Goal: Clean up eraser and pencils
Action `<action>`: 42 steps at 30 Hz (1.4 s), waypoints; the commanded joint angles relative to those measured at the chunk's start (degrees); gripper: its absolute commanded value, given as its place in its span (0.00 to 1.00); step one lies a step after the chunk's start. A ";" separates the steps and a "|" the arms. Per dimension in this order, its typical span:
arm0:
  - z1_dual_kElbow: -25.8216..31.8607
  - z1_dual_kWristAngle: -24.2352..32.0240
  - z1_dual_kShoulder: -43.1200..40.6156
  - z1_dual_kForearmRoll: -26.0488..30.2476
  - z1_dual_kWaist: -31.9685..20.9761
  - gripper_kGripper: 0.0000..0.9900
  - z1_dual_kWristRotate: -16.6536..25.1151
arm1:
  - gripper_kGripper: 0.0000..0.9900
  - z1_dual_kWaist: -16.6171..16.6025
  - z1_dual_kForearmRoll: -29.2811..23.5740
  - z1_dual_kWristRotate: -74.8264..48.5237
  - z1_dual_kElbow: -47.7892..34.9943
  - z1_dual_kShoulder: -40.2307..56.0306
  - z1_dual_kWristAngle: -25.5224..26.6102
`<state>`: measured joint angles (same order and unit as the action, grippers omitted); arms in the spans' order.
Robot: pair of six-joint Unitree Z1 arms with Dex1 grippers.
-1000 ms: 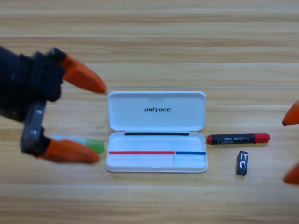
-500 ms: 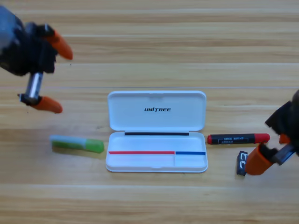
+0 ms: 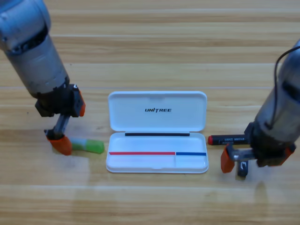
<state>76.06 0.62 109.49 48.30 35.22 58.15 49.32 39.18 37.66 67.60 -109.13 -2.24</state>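
Pencils and eraser all lie outside the white case (image 3: 157,132), which sits open at the centre of the wooden table (image 3: 154,51). The green pencil (image 3: 89,146) lies at the case's nine o'clock, just beside its tray, with its long axis running nine to three. The left gripper (image 3: 64,125) has one orange jaw at the pencil's whitish left end and the other up near the arm at twelve o'clock from it, so the jaws stand apart across the pencil's short width, at its end and not its middle. Whether the lower jaw touches the stick cannot be told.

On the other side, the red pencil (image 3: 227,139) lies at the case's three o'clock, also along nine to three, its right part hidden under the right arm. The eraser (image 3: 242,167) lies just at five o'clock from the case's right edge, below the red pencil, only its upper part covered by the right gripper (image 3: 247,160). One orange jaw shows at the eraser's nine o'clock; the other shows at its three o'clock, so the jaws stand wide open.

Each arm appears to be nearest its own item, and the tray lies inward of both.
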 commanded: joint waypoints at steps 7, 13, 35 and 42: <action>0.23 0.52 5.38 -0.22 -1.21 0.99 -2.25 | 0.90 -6.34 -5.78 6.02 -1.94 -8.64 -0.31; -2.15 0.35 5.64 -2.95 -1.56 0.99 -2.16 | 0.69 -6.61 -6.22 5.49 -2.29 -9.78 2.16; -5.49 0.26 5.82 -7.08 -3.67 0.99 -1.10 | 0.00 -2.92 14.00 -34.58 8.08 -1.26 6.90; -7.51 0.26 6.70 -10.33 -3.84 1.00 -0.31 | 0.00 1.21 19.27 -70.88 16.60 -3.63 4.35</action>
<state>70.72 0.79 112.75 39.83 32.59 57.12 46.23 55.85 -27.08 81.43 -112.30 3.44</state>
